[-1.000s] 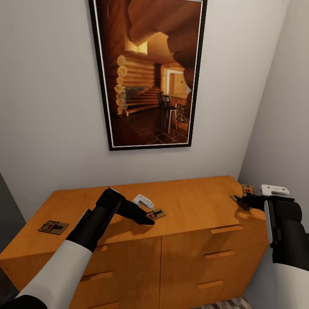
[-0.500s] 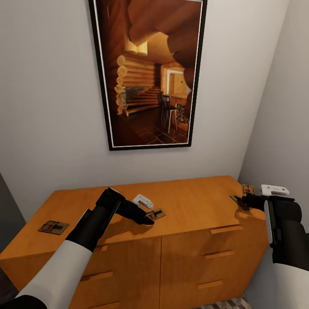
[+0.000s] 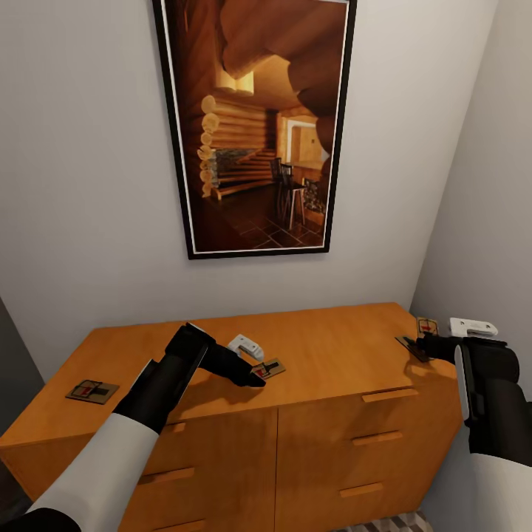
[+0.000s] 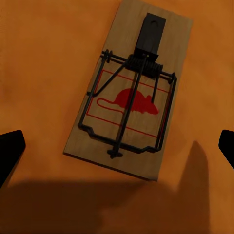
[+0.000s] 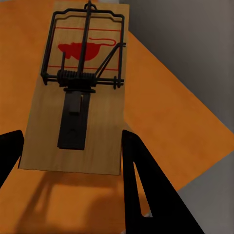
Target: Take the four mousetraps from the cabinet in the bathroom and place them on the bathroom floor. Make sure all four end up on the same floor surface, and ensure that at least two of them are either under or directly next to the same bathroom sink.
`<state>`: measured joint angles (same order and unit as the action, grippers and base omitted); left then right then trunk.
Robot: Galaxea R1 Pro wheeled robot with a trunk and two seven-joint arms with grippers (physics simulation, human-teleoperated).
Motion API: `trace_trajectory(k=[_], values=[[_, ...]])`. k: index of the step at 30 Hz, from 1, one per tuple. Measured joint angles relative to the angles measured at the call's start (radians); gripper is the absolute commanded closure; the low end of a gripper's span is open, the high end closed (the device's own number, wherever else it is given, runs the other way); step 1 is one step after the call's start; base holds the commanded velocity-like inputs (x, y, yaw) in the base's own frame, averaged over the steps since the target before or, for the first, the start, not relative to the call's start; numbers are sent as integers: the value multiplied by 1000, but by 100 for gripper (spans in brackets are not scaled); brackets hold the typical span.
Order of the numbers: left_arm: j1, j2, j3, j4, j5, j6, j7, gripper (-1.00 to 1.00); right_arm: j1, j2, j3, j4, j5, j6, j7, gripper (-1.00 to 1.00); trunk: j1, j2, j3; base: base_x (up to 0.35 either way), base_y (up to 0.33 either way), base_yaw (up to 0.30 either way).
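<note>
The orange-brown cabinet stands against the wall with mousetraps on its top. One mousetrap lies near the left end. A second mousetrap lies flat at the middle, and my left gripper hovers over it, open, with fingers wide on both sides. At the right end my right gripper is shut on a third mousetrap, its fingers against both long edges. No other mousetrap lies behind it by the corner. The sink is out of view.
A large framed picture hangs above the cabinet. The side wall stands close against the cabinet's right end. A patch of cube-patterned bathroom floor shows below the drawers. A dark gap lies left of the cabinet.
</note>
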<state>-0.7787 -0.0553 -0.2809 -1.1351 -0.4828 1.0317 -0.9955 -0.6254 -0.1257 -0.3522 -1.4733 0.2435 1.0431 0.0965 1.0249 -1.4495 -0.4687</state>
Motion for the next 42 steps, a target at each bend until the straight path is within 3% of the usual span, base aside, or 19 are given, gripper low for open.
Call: trace_trajectory(k=[35, 42], values=[[-1, -8, -2, 2, -76, -23, 1, -100, 0, 0, 0, 0, 0, 0, -1, 100, 0, 0, 0, 0, 0, 0], [-1, -15, -2, -10, -77, -26, 2, -100, -1, 0, 0, 0, -1, 0, -1, 100, 0, 0, 0, 0, 0, 0]])
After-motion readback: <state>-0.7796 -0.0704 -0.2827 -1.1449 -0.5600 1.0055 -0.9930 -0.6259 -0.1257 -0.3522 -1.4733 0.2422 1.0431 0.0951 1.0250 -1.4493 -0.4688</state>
